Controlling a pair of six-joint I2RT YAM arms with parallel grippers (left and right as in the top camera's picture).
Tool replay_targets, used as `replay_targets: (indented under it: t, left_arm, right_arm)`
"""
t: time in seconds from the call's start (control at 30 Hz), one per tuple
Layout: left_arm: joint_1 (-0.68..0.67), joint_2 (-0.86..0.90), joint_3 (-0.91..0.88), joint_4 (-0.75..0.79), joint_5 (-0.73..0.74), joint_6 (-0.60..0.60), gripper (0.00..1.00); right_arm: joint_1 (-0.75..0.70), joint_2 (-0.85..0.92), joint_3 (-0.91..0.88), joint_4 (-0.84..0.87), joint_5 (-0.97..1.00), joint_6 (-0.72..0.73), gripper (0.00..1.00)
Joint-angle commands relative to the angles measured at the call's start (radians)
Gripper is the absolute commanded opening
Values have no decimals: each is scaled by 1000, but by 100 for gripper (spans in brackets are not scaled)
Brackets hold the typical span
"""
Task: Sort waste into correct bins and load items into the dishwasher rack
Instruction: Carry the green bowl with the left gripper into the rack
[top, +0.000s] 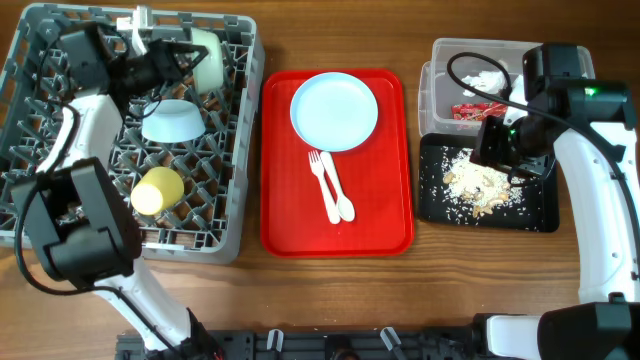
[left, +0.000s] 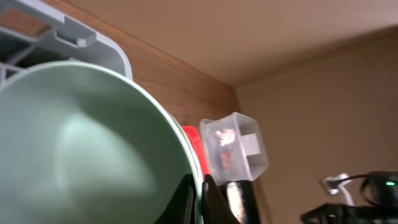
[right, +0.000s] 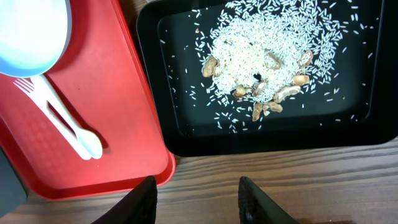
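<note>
My left gripper (top: 188, 60) is shut on the rim of a pale green bowl (top: 207, 57) and holds it tilted over the far side of the grey dishwasher rack (top: 235, 215). In the left wrist view the fingers (left: 199, 200) pinch the bowl's rim (left: 81, 143). A second bowl (top: 172, 120) and the yellow cup (top: 158, 190) sit in the rack. The blue plate (top: 334, 110), white fork (top: 320, 172) and spoon (top: 340, 200) lie on the red tray (top: 290, 230). My right gripper (right: 202, 200) is open and empty over the black tray (right: 155, 93), which holds rice crumbs (right: 273, 56).
The clear tub (top: 430, 85) at the back right holds the white tissue (top: 487, 80) and the red wrapper (top: 478, 112). The right arm (top: 590, 150) stretches over the black tray's right end (top: 545, 215). The left arm (top: 80, 130) crosses the rack's left half.
</note>
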Motion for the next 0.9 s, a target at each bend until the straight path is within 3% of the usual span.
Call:
replay_targets:
  t: [0.0, 0.37, 0.4, 0.47, 0.53, 0.57, 0.6, 0.7, 0.73, 0.77, 0.8, 0.87]
  left_arm:
    - [11, 43, 5, -9, 20, -63, 4]
    - [101, 44, 5, -84, 18, -89, 6]
    - [110, 44, 5, -101, 18, -89, 10]
    - [126, 44, 5, -137, 20, -89, 28]
    - [140, 44, 5, -166, 34, -88, 34]
    - [147, 44, 5, -179, 37, -89, 48]
    - [156, 43, 5, -196, 37, -89, 54]
    - [181, 37, 5, -235, 37, -88, 66]
    - [192, 32, 5, -250, 37, -89, 75]
    - [198, 27, 5, -256, 37, -88, 92]
    - [210, 17, 5, -261, 36, -88, 100]
    - [230, -8, 5, -261, 35, -88, 100]
  right_arm:
    - [0, -21, 21, -2, 6, -5, 43]
    - [0, -21, 21, -2, 6, -5, 43]
    - [0, -21, 21, -1, 6, -5, 43]
    - [0, -21, 21, -2, 6, -5, 43]
    - [0, -21, 21, -2, 6, -5, 43]
    - [0, -21, 21, -2, 6, -4, 43]
    - [0, -21, 21, -2, 6, -4, 43]
    - [0, -21, 21, -2, 6, -4, 43]
    - [0, -21, 21, -2, 6, -4, 43]
    - [0, -21, 21, -2, 6, -4, 43]
    - [0, -21, 21, -2, 6, -4, 43]
    - [0, -21, 21, -2, 6, -4, 43]
